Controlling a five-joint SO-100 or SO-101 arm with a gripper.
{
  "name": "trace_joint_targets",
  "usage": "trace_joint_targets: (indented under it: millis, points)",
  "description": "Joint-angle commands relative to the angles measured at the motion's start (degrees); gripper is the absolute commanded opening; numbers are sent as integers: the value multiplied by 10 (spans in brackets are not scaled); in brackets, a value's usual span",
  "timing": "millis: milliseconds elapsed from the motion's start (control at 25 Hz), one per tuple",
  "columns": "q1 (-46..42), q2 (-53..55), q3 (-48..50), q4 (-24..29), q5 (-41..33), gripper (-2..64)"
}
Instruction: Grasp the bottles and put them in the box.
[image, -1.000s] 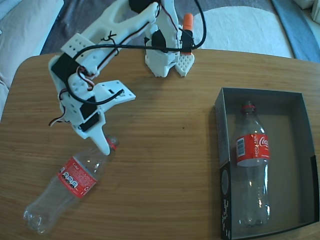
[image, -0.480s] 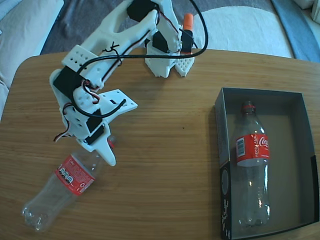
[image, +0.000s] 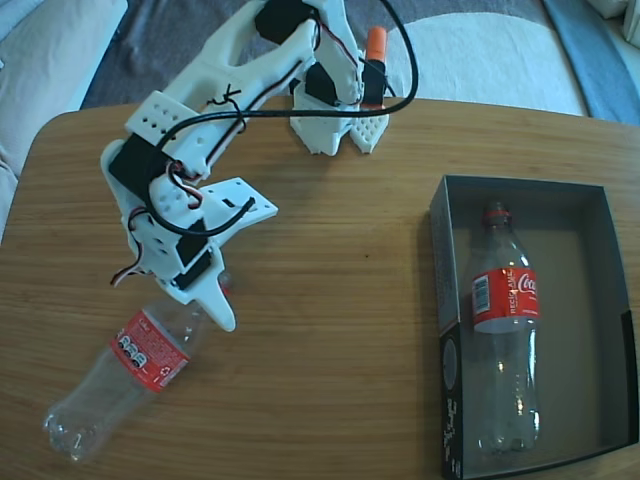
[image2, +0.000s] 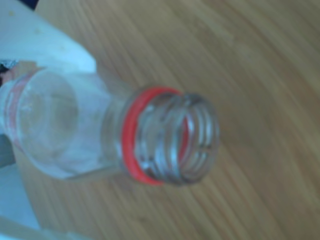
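Empty Coca-Cola bottle lies on its side on counter, lower left in fixed view. Looks light, thin, squashy, slippery, rolls easily. Best hold: stiff neck by red ring. Neck sits right under the jaws, between white fingers. Jaws spread, not squeezing. Second bottle already lies in box.

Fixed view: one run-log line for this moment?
clear plastic bottle in black cardboard box | second bottle on table | gripper at its neck
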Motion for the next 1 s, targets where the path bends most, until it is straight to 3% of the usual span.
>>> trace_joint_targets:
  millis: [0,640,960]
  points:
    - [6,9,-4,-5,2,428]
    - [5,9,91,-88,4,427]
    - [6,-15,92,-121,3,425]
